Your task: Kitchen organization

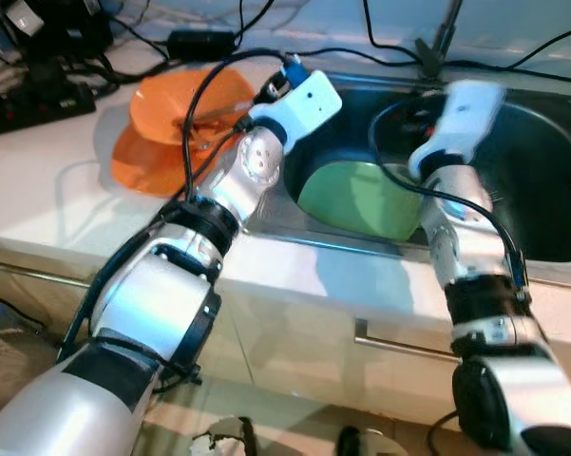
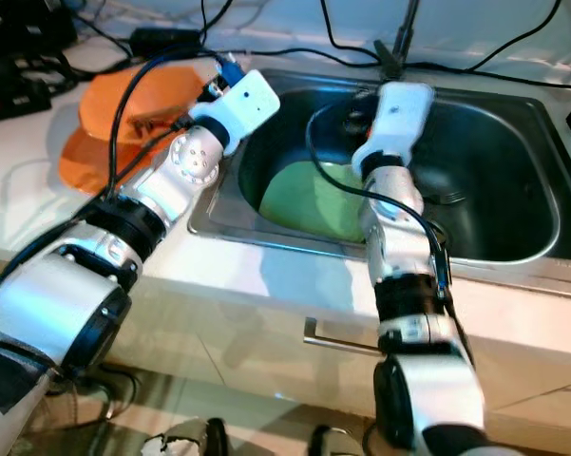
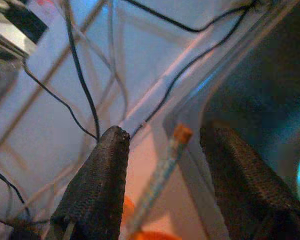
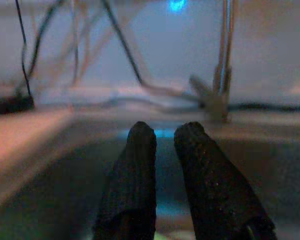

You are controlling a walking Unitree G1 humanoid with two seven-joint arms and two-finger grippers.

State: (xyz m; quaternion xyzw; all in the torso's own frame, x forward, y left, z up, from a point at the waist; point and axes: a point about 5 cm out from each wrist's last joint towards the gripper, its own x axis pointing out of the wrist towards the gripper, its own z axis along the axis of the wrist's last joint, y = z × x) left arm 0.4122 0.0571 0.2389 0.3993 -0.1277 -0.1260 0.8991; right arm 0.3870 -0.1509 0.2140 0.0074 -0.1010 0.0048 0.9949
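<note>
Two orange plates [image 1: 171,123] lie overlapped on the white counter, left of the steel sink [image 2: 513,142]. A green plate [image 1: 361,199] leans inside the sink's left part. My left arm reaches to the sink's left rim beside the orange plates. My left gripper [image 3: 164,145] is open there, and a thin pale stick with an orange tip [image 3: 162,170] lies between its fingers, not gripped. My right arm reaches over the sink above the green plate. My right gripper [image 4: 164,132] points toward the faucet [image 4: 222,75], its fingers nearly together with nothing between them.
Black cables and a power strip [image 1: 38,95] lie across the counter behind the plates and the sink. A fork [image 2: 451,197] rests on the sink bottom. A drawer handle [image 1: 399,344] runs along the cabinet front below.
</note>
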